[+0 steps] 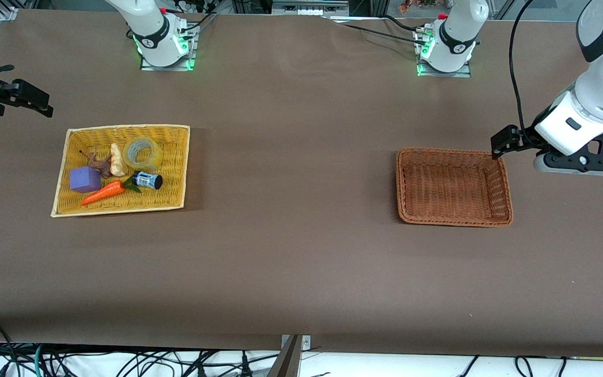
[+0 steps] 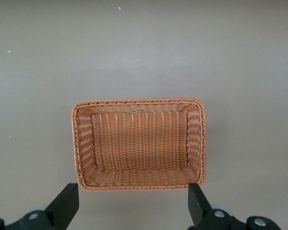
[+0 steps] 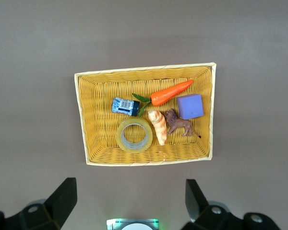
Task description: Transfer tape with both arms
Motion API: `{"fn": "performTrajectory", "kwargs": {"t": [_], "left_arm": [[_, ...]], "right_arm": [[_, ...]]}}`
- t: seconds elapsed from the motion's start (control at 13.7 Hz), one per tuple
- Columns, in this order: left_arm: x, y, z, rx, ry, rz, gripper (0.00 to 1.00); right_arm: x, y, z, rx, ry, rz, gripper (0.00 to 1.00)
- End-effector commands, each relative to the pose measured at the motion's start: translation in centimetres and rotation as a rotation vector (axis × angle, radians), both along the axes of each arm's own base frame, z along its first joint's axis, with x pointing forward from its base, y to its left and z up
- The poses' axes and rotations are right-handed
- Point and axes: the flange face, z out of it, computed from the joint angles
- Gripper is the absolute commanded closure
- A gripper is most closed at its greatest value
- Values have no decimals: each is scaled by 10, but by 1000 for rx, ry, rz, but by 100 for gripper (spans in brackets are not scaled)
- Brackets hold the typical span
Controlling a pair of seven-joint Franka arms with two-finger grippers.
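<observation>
Pickup pending: right gripper (image 3: 127, 201), fingers spread, high above yellow tray (image 3: 91, 143), to straddle tape (image 3: 134, 135) rim, probably avoiding bottle (image 3: 125, 106); left gripper (image 2: 132, 206), spread, waiting over brown basket (image 2: 198, 139).

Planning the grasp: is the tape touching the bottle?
Touching, or as good as touching. The right wrist view shows no strip of yellow basket weave between the tape and the bottle.

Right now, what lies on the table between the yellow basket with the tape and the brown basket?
Nothing: the front view shows only bare brown table between the yellow basket, holding the tape, and the brown basket.
</observation>
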Motion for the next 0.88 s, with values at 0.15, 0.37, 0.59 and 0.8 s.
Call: {"fn": "performTrajectory", "kwargs": {"t": [0.15,0.37,0.59,0.8], "left_arm": [[5,-2,5,-28,3,12,0],[5,-3,5,-29,3,11,0],[5,-3,5,-29,3,11,0],[5,-3,5,-29,3,11,0]], "right_arm": [[4,-11,3,-3,1,-25,0],[16,-20,-17,5,11,-47,0],[24,-15,-50,-4,75,-44,0],[29,-7,-116,-6,79,-87,0]]}}
